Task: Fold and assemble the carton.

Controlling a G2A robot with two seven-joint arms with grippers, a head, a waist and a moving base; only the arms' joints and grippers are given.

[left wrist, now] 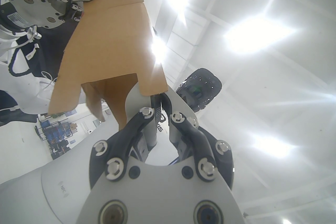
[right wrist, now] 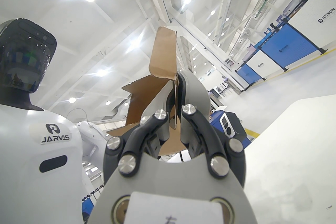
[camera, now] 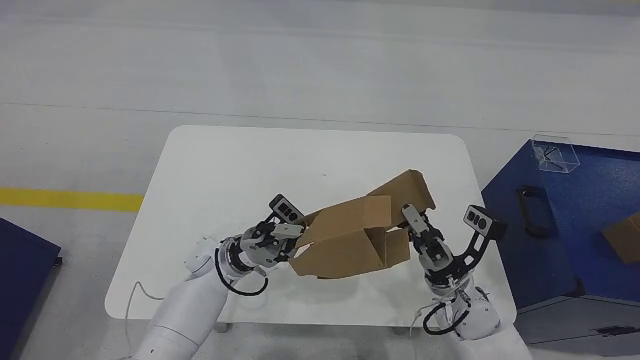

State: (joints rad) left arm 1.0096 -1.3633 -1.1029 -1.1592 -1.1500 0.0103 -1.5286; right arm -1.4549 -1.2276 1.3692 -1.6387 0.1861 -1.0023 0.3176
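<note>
I saw the white table [camera: 200,190] lying beneath both grippers. The brown carton [camera: 345,240], part unfolded with its flaps splayed, sat between them. The left gripper [left wrist: 157,100] was clamped on the carton's near edge. The right gripper [right wrist: 177,93] was pinched tight on a flap at the opposite end.

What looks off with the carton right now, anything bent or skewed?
The carton is skewed: pinched between the left gripper and right gripper, it is half-collapsed, not square, flaps splayed. One flap by the right gripper curls at its edge. No tears visible.
</note>
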